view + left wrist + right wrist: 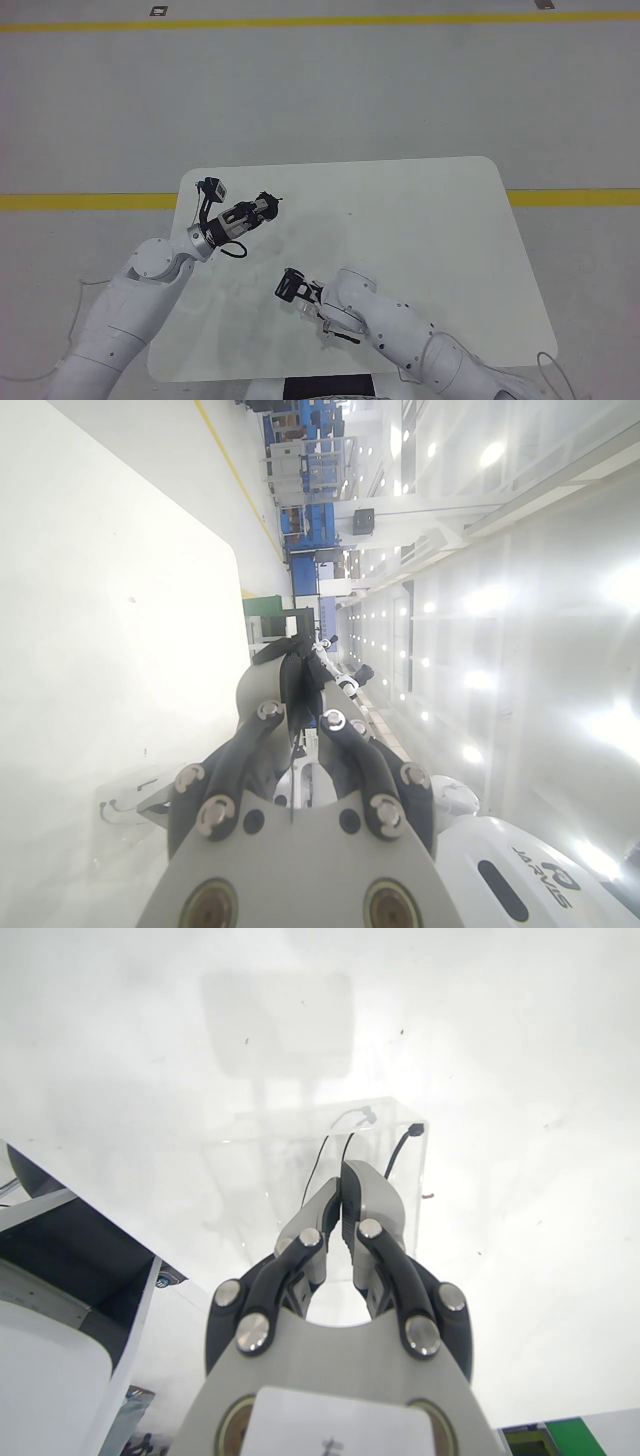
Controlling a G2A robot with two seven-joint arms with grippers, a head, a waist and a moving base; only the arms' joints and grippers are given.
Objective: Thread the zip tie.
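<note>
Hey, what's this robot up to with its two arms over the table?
The robot's left hand is shut on a thin black zip tie, held over the white table, apparently for threading. The right hand is shut too, its tips at a clear box holding more black ties; whether it grips one is unclear.

We see a white worktop (420, 230) on grey floor (300, 100) crossed by yellow lines (300, 22); blue racks (312, 520) stand beyond.
</note>
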